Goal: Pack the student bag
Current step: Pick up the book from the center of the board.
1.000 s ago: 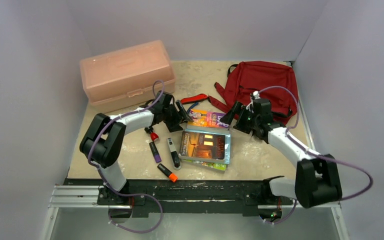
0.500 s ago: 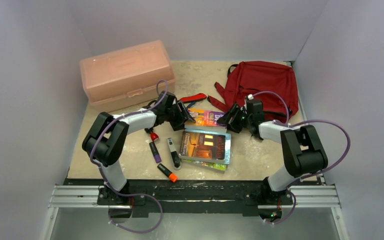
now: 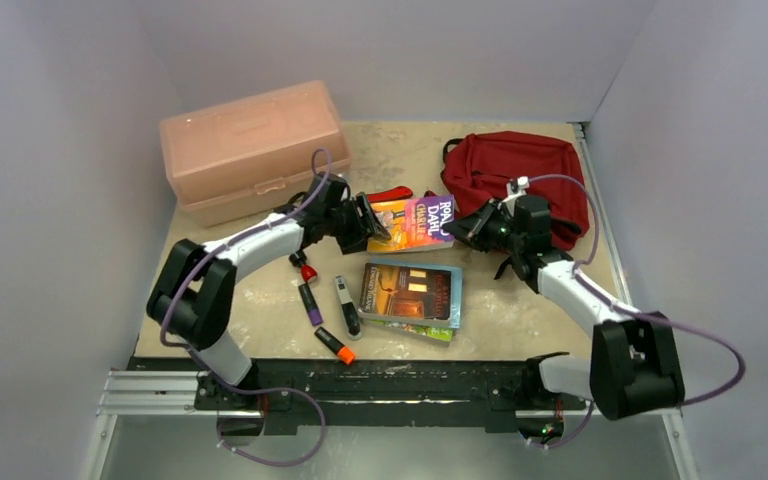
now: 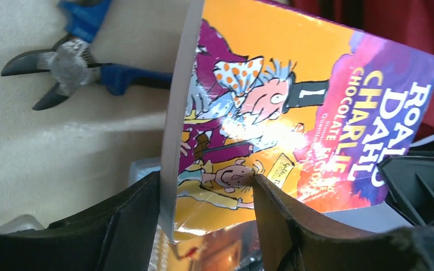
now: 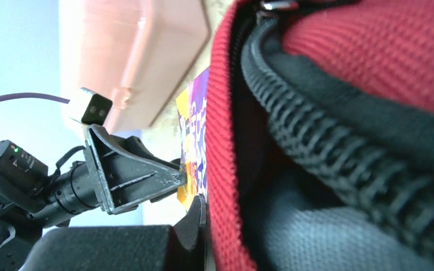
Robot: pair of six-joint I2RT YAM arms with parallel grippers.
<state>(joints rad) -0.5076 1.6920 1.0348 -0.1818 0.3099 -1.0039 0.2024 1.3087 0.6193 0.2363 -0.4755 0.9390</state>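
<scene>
Book (image 3: 415,222) at bag (image 3: 520,170) mouth
Stiff book clamped in left gripper (image 4: 204,191); right gripper (image 3: 477,228) pinches limp bag's zipper rim.

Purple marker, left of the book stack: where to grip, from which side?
Mid-barrel, from straight above, fingers closing across its width. The purple marker lies flat on the table, long axis running near-to-far; bare surface on its left and a gap to the grey-and-black tool on its right probably leave finger room.

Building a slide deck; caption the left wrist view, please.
Left gripper clamps a Roald Dahl paperback; blue-handled pliers lie beyond.
</scene>
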